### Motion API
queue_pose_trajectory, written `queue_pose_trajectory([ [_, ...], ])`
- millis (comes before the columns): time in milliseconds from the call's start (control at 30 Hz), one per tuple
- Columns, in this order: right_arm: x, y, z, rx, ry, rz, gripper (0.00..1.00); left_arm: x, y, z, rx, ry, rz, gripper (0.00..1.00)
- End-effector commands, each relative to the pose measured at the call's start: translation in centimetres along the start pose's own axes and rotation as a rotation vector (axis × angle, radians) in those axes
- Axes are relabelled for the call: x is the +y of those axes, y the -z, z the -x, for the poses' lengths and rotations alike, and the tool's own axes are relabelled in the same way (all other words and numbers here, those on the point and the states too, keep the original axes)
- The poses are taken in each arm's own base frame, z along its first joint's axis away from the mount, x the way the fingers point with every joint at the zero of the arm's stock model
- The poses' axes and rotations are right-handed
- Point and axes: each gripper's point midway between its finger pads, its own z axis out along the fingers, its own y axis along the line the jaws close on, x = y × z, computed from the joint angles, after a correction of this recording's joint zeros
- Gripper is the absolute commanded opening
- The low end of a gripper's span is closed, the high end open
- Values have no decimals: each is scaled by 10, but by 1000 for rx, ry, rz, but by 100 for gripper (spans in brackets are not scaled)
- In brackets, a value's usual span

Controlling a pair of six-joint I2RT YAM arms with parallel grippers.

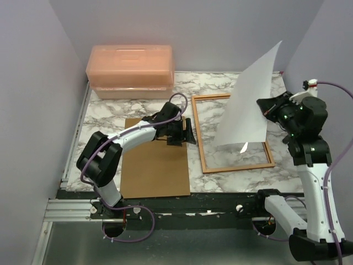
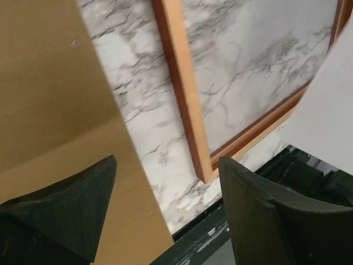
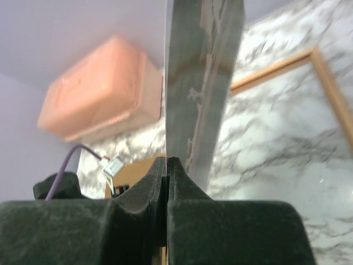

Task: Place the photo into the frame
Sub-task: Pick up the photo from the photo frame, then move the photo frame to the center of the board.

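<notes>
No text I can read in any view.
From my seat, the photo [image 1: 248, 99] shows me only its plain white back, and its printed face in the right wrist view is grey streaks with no lettering. The frame [image 1: 237, 167] and the board [image 1: 154, 171] carry no marks I can make out. The faint raised pattern on the lid of the box [image 1: 129, 69] is too small and soft for me to read.
</notes>
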Motion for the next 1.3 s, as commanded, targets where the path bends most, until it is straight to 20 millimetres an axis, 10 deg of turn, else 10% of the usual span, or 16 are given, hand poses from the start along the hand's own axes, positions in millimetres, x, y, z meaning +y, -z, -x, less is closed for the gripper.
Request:
queue_pose_trajectory([
  [0,-32,28,32,-127,49,-245,1,-9,-16,6,-18,-49,182,76],
  [300,-38,31,24,-108,52,-265,1,-6,-53,-8,74,-132,489,73],
  [600,-39,24,12,-62,56,-246,1,6,-67,-15,106,-145,507,30],
  [1000,-24,4,-19,85,68,-99,1,61,-43,-23,127,-70,555,1],
  [1267,9,-4,-31,152,67,110,1,80,-21,-29,115,-71,571,0],
])
